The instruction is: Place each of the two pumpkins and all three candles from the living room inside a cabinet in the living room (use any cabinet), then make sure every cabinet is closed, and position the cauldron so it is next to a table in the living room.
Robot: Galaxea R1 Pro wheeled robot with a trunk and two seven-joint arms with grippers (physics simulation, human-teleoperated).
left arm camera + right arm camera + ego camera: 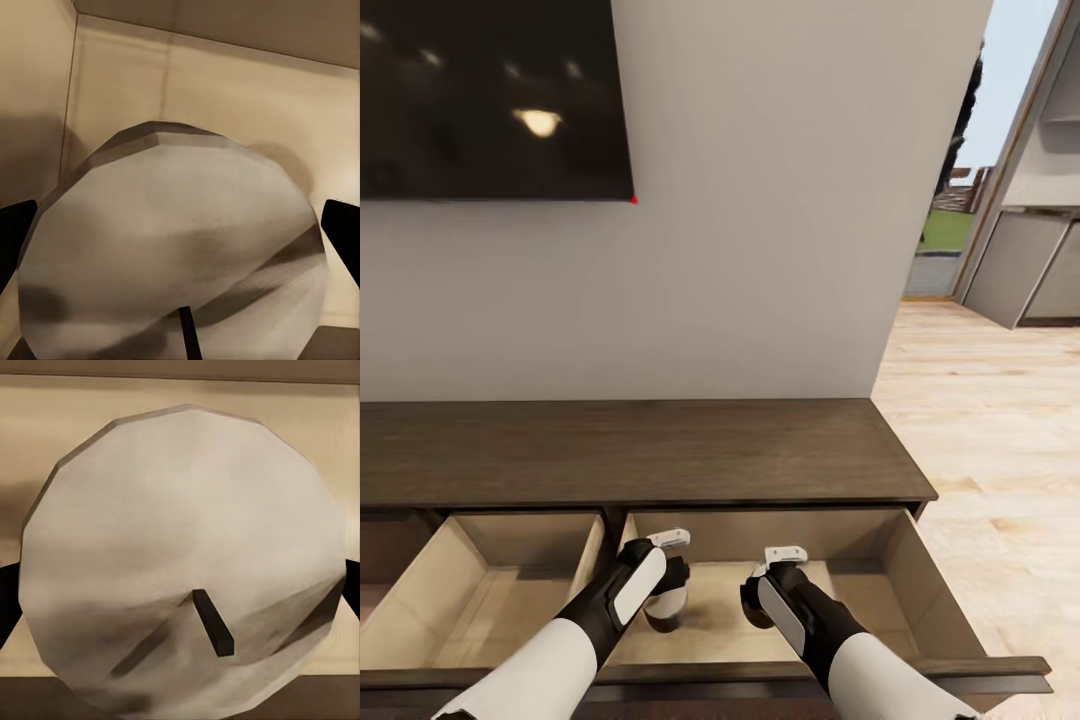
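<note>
The dark brown cabinet [640,450] stands against the wall with two pale-wood drawers pulled out. Both arms reach down into the right drawer [920,590]. My left gripper [665,588] is shut on a cream-white candle [666,612], whose lower end shows just below the fingers, at the drawer floor. In the left wrist view that candle [172,225] sits between the black fingertips [15,232], wick up. My right gripper [756,604] is shut on a second candle [180,547], with a fingertip [352,592] at each side of it. In the head view the right hand hides this candle.
The left drawer [460,600] is open and holds nothing I can see. A black TV [490,90] hangs on the wall above the cabinet. To the right, light wood floor [1000,450] leads to grey kitchen cabinets [1030,260] and a doorway.
</note>
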